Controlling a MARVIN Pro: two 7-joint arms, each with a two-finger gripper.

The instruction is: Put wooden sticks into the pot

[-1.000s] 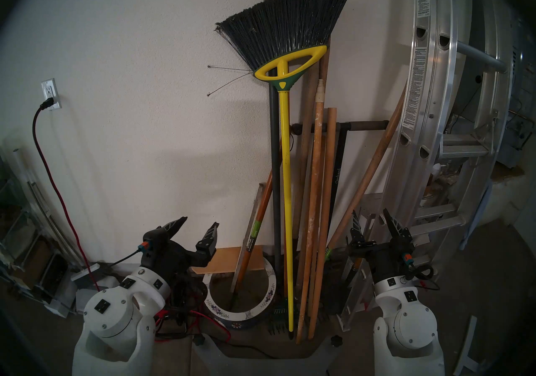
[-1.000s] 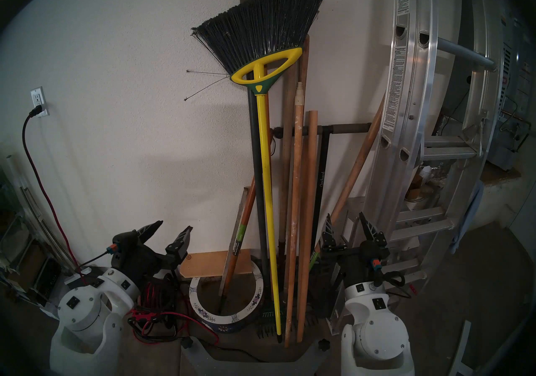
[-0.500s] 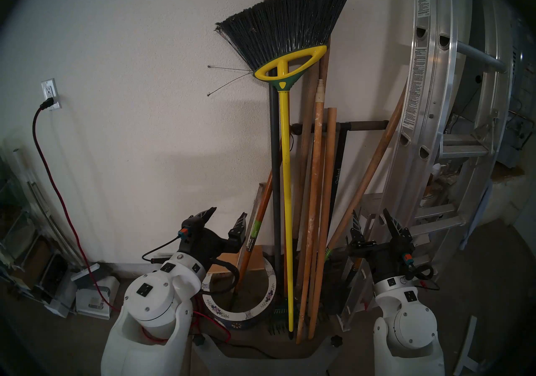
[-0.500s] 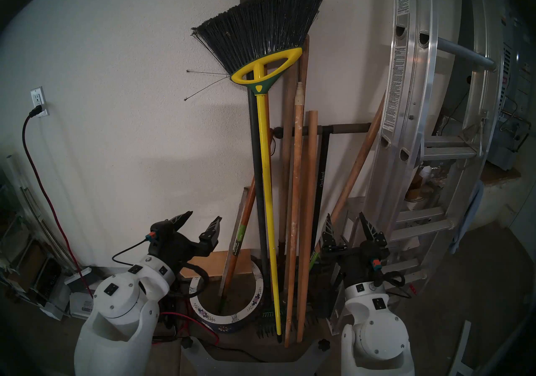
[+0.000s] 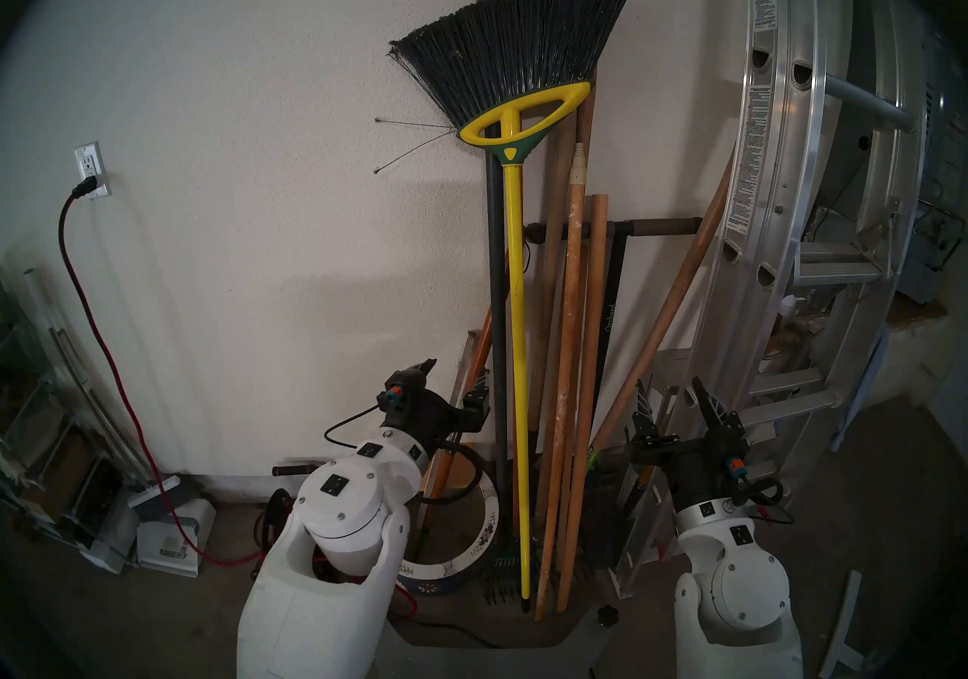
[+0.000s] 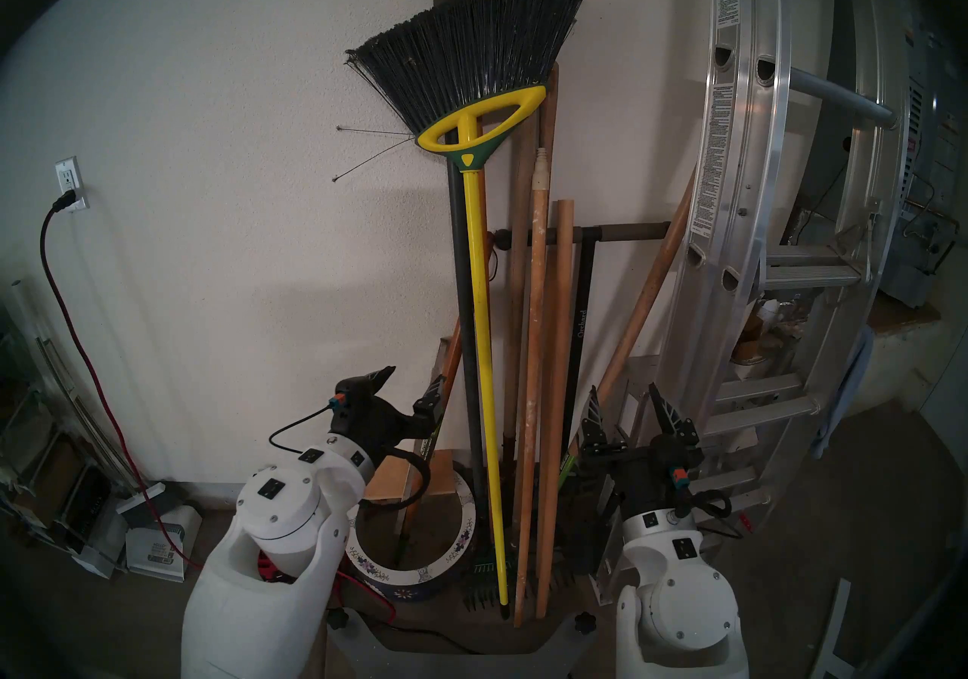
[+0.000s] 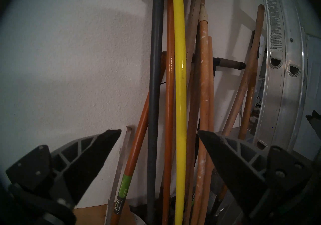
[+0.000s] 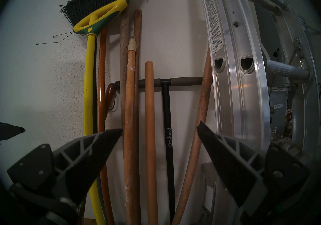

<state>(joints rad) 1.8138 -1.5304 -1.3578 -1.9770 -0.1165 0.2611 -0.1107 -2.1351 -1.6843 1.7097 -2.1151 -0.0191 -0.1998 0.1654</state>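
Two wooden sticks lean upright on the wall, their feet on the floor right of the pot: a white-speckled one with a cream tip (image 5: pixel 568 327) (image 8: pixel 130 115) (image 7: pixel 204 80) and a shorter plain one (image 5: pixel 589 348) (image 8: pixel 149 115). The pot (image 5: pixel 487 510) (image 6: pixel 461 542) has a white flowered rim, and my left arm covers its left side. Above the pot's left edge, my left gripper (image 5: pixel 455 374) (image 7: pixel 159 131) is open and empty, close to an orange tool handle (image 5: pixel 461 421). My right gripper (image 5: pixel 670 390) (image 8: pixel 160 127) is open and empty, right of the sticks.
A yellow broom (image 5: pixel 516 348), a dark grey pole (image 5: pixel 495 295), a black T-handled tool (image 5: pixel 610 322) and more wooden handles crowd the sticks. An aluminium ladder (image 5: pixel 775 191) leans at the right. A red cord (image 5: pixel 105 348) and boxes lie at the left.
My left arm has swung right from beside the pot, toward the bundle of handles, now covering the pot's left rim. The right arm has stayed still.
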